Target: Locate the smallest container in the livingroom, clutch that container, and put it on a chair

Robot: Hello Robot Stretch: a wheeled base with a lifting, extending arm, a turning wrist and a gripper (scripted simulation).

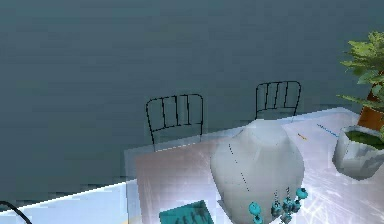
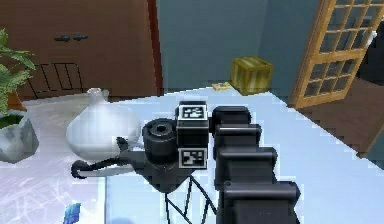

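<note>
Pointing toward the arm side view's left, the fingers (image 2: 96, 165) lie low at the foot of the white vase (image 2: 100, 122), which stands upright on the pale bench (image 2: 40, 190). Whether they touch it or have hold of anything cannot be told, since the vase sits on the surface right behind them, and their own state is not readable either. That puts the work, in my judgement, at the grasping step: the container looks picked out and approached but not yet lifted clear. Further out on the same bench stands a potted plant (image 2: 12, 110). In the forward view a small teal box (image 1: 188, 212) and a cluster of teal beads (image 1: 285, 207) lie near the vase's base. A black wire chair (image 1: 175, 118) and a second chair (image 1: 278, 98) stand at the bench's far edge. The next move likely calls for a sure hold and a straight lift off the bench without tipping the rounded body, then a carry to one of those seats.
</note>
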